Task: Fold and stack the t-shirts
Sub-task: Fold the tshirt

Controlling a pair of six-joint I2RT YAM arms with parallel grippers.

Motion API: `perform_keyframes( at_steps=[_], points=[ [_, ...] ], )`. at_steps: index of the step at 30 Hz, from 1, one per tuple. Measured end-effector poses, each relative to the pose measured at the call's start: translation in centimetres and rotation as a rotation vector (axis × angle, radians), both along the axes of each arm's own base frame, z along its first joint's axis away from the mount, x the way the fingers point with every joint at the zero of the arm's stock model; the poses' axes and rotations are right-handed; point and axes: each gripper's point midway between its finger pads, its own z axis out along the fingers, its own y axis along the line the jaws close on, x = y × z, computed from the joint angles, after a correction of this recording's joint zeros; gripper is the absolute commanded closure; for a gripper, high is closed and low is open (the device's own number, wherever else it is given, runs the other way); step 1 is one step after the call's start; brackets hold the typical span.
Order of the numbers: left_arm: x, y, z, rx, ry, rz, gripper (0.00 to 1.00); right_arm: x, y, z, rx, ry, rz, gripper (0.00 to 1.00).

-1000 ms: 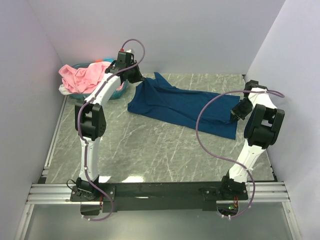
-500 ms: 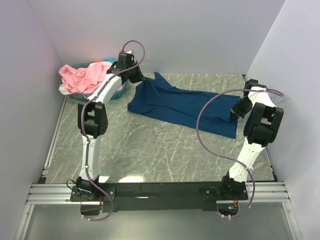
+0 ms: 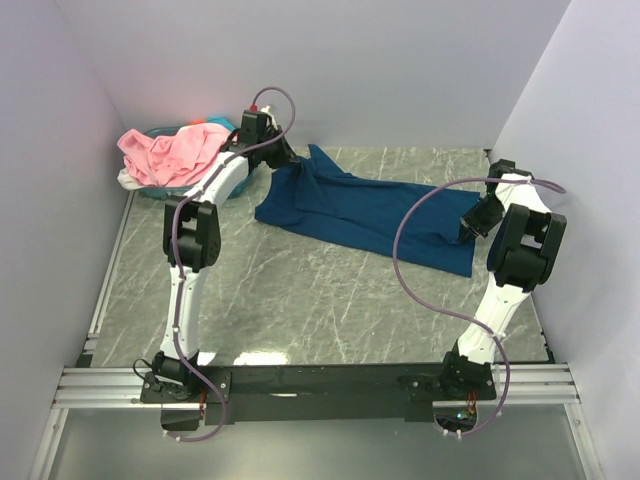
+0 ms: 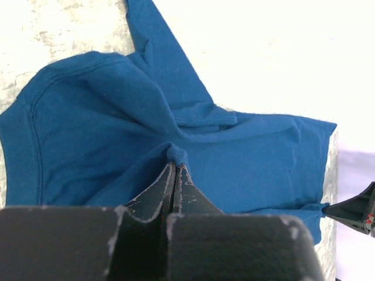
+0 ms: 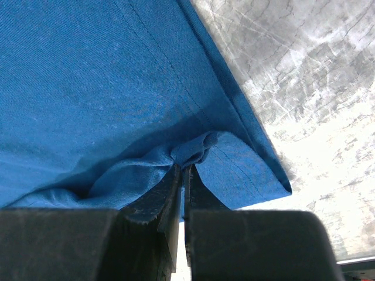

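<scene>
— At the upper left of the overhead frame, what was hard to make out?

— The teal plastic basket (image 3: 158, 130). A heap of light pink t-shirt cloth (image 3: 165, 150) and the left arm covered most of it. A pale scrap (image 3: 125, 180) showed below the pink, but I couldn't tell what garment it was. In both wrist views the black finger bodies filled the bottom of the frame and hid the cloth beneath them.

— And the dark blue cotton t-shirt (image 3: 360, 210)?

— It lay rumpled on the grey marbled tabletop (image 3: 300, 290), stretched from upper left to lower right of the overhead frame, with one flap pointing up at its upper-left end.

— Where did it lie relative to the grippers?

— Between them. The left gripper (image 4: 176, 167) had its fingers pressed together on a small raised fold at the upper-left end. The right gripper (image 5: 183, 167) pinched a pucker just inside the stitched hem, near the lower-right corner.
</scene>
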Motion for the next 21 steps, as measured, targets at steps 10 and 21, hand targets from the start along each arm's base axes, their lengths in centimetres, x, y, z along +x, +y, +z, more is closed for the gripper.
perform_keyframes(
  at_steps=[10, 21],
  points=[
    [1.4, -0.7, 2.1, -0.067, -0.078, 0.014, 0.47, 0.5, 0.0, 0.1, 0.002, -0.022, -0.003, 0.57],
    [0.0, -0.6, 2.6, -0.066, -0.104, 0.001, 0.34, 1.5, -0.7, 5.0, -0.068, -0.184, 0.030, 0.50]
  ],
)
